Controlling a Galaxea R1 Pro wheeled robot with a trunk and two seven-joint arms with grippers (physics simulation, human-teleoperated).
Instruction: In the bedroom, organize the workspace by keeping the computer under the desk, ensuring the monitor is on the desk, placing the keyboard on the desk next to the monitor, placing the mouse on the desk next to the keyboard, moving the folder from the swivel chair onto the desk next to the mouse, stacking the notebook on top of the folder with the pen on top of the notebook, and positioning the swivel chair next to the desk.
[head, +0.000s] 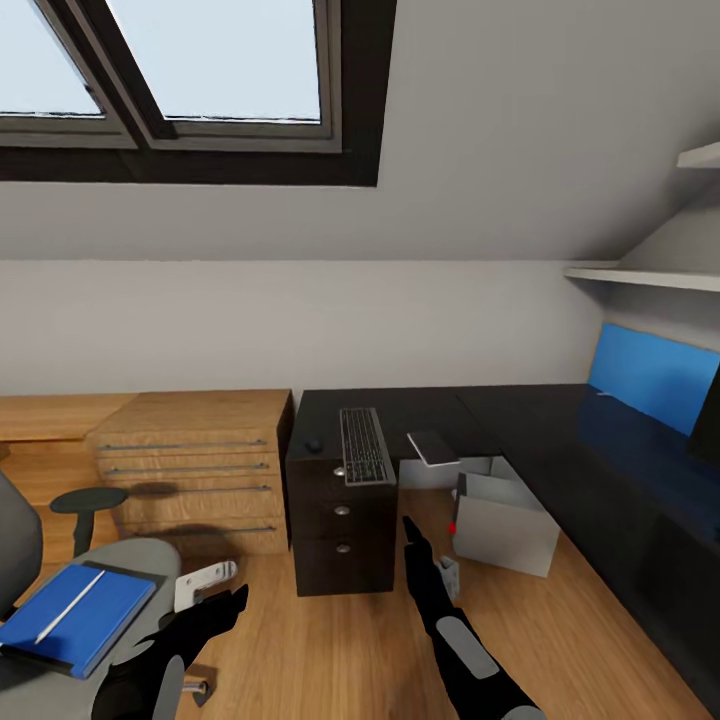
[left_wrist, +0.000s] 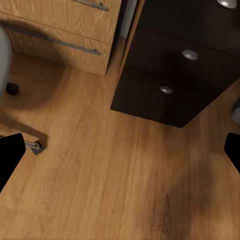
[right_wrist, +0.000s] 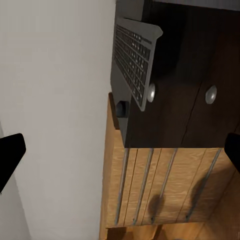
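The matte black L-shaped desk (head: 520, 420) runs along the pale grey wall under the dark-framed roof window (head: 200, 90), its drawer unit with three round silver knobs (head: 342, 520) standing at its left end, just beside a light wood chest of drawers (head: 195, 465). The long slim black keyboard (head: 363, 445) lies on the desk above the drawer unit, its near end jutting past the front edge; the small rounded black mouse (head: 314, 445) sits just to its left. A small thin grey notebook with pale edges (head: 433, 447) lies to the right of the keyboard, overhanging the desk edge. Below it, on the light wood plank floor (head: 350, 640), the boxy grey-white computer tower (head: 505, 525) stands at an angle, half under the desk, a small red light on its near corner. A bright blue panel (head: 650, 375) leans on the wall at the far right.

At the lower left the grey upholstered swivel chair (head: 150, 565) carries the flat bright blue folder (head: 80, 615) on its seat — a thin pale pen (head: 70, 605) lies on top of the folder.

The left gripper (head: 225, 605) hangs low over the floor beside the chair; in the left wrist view its fingers (left_wrist: 10, 157) sit spread wide apart with only floor between them. The right gripper (head: 412, 535) points toward the drawer unit — its fingertips (right_wrist: 10, 152) likewise stand far apart, grasping nothing.
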